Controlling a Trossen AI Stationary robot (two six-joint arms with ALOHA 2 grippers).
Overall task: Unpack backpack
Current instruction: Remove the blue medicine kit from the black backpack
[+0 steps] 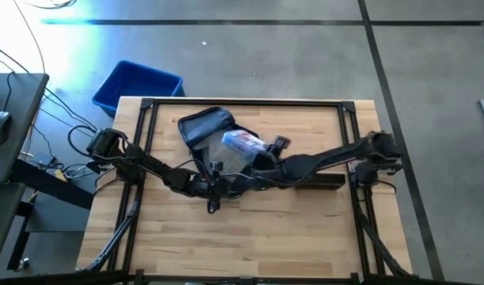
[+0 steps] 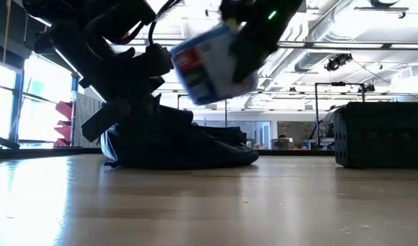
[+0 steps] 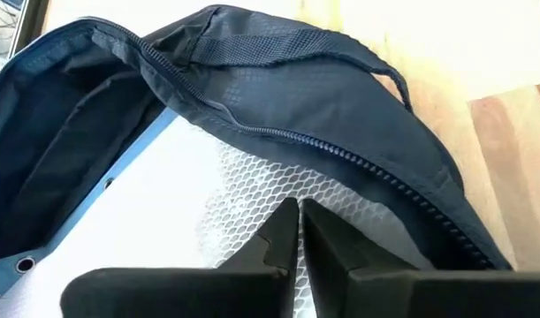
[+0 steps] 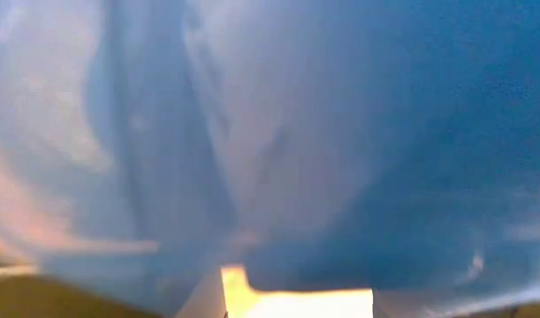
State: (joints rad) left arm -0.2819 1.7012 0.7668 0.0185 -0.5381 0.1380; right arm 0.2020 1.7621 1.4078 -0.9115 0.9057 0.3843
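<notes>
Currently the backpack (image 1: pixel 203 125) lies open at the far middle of the table (image 1: pixel 305 229), its long axis running diagonally from far left to near right. A white packet with red and blue print (image 2: pixel 212 63) is held clear above the bag by the right gripper (image 2: pixel 244 41), its fingers closed narrowly on it. The left gripper (image 3: pixel 298 256), fingers pressed together, is set just at the near edge of the bag's mouth, over a white mesh pouch (image 3: pixel 252 199). The packet hangs on the bag's right side, so the right arm is judged nearer for carrying it out rightwards.
</notes>
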